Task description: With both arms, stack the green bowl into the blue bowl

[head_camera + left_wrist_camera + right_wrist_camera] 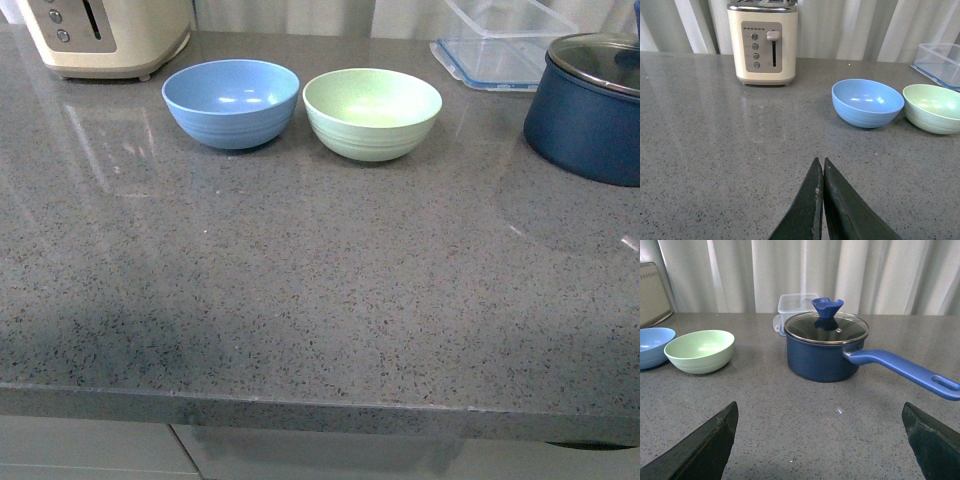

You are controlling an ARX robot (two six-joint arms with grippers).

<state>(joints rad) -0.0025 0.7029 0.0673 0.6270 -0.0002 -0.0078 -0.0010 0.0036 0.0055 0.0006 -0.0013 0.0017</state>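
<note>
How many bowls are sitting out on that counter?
2. The blue bowl stands toward the back of the counter, near the toaster. The green bowl sits right beside it, on the side toward the navy pot. None seems hidden.

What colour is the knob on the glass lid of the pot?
The knob is blue. The right wrist view shows it best.

Left bowl (231, 103) just beside right bowl (372, 113) on counter (300, 300), toaster (105, 35) behind-left, pot (590, 120) far right, container (500, 45) behind it.
</note>
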